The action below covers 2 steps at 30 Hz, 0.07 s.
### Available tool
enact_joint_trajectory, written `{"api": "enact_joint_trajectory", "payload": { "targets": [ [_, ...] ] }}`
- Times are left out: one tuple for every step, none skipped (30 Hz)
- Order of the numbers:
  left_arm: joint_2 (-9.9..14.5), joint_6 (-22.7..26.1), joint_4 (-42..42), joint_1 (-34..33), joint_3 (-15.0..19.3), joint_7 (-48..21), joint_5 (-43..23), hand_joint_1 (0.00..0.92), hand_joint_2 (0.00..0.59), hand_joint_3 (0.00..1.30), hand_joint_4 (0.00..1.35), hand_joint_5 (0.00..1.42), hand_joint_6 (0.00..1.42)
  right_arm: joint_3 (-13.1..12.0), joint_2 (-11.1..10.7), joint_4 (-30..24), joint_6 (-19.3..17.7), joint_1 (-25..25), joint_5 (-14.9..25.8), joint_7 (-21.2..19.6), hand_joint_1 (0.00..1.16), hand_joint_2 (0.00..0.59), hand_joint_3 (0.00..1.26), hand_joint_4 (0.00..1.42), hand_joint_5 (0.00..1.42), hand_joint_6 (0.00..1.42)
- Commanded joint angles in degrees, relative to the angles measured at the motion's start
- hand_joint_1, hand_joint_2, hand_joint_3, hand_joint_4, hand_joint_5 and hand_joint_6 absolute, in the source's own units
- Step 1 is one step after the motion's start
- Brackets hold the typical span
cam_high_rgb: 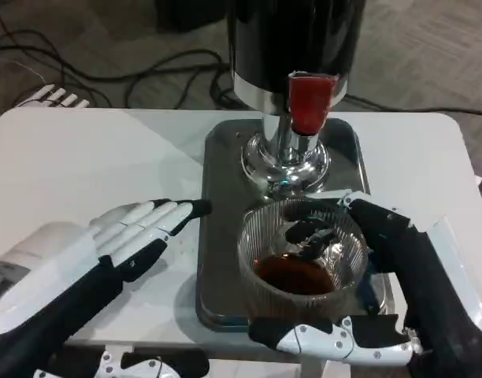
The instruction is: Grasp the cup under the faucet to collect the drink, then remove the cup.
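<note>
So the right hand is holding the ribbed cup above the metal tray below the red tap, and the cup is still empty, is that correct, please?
Not quite: the cup is not empty. The head view shows dark brown drink pooled in its bottom. The rest holds: the right hand grips it above the metal tray below the red tap.

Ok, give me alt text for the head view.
The right hand holds a clear cup with dark drink above a metal tray, just in front of a dispenser's red tap. The left hand is held open above the white table.
</note>
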Motion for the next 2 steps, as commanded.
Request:
{"api": "enact_joint_trajectory", "payload": {
  "targets": [
    [0.7, -0.8, -0.8, 1.1, 0.7, -0.7, 0.5, 0.224, 0.145, 0.04, 0.00, 0.00, 0.00, 0.3, 0.5, -2.0, -2.0, 0.3, 1.1, -0.3, 0.90, 0.091, 1.01, 1.17, 1.32, 1.42],
    [0.7, -0.8, -0.9, 1.2, 0.8, -0.7, 0.5, 0.225, 0.144, 0.04, 0.00, 0.00, 0.00, 0.3, 0.5, -2.1, -2.0, 0.4, 1.1, -0.3, 0.90, 0.091, 1.01, 1.17, 1.32, 1.42]
  ]
}}
